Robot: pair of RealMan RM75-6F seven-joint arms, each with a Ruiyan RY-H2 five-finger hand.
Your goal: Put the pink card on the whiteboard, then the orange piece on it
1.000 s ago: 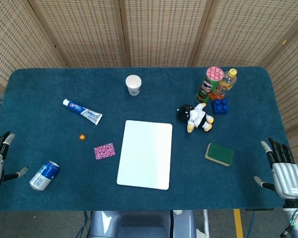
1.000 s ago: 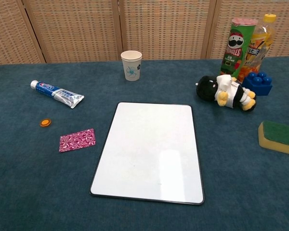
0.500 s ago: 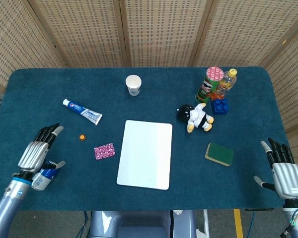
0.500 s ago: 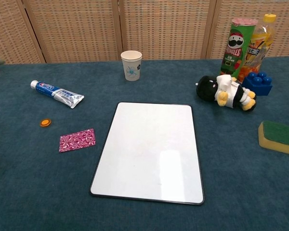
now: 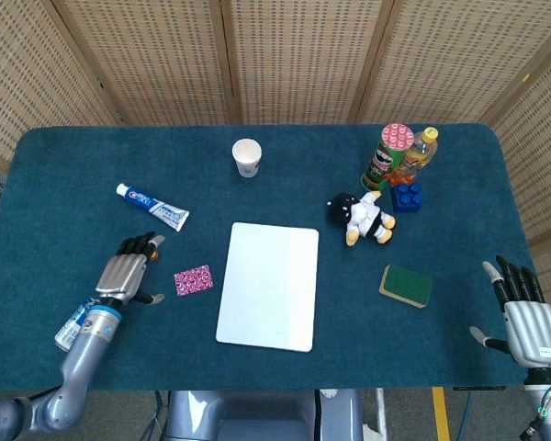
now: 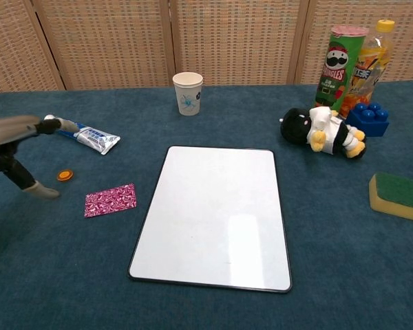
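The pink card (image 5: 194, 279) (image 6: 110, 199) lies flat on the blue cloth just left of the whiteboard (image 5: 268, 285) (image 6: 213, 213), which is bare. The small orange piece (image 6: 65, 175) sits up-left of the card; in the head view my left hand's fingertips cover it. My left hand (image 5: 129, 270) (image 6: 14, 135) hovers left of the card, fingers stretched forward, thumb out to the side, holding nothing. My right hand (image 5: 525, 318) hovers open at the table's near right corner, far from both objects; the chest view does not show it.
A toothpaste tube (image 5: 153, 206) (image 6: 82, 134) lies behind the left hand, and a soda can (image 5: 69, 329) sits beside its forearm. At the back stand a paper cup (image 5: 246, 157), a chips can (image 5: 386, 156) and a bottle. A plush toy (image 5: 363, 217) and green sponge (image 5: 406, 286) lie right of the whiteboard.
My left hand has moved from the near left edge inward to just left of the pink card, over the orange piece. Right hand and objects have not moved.
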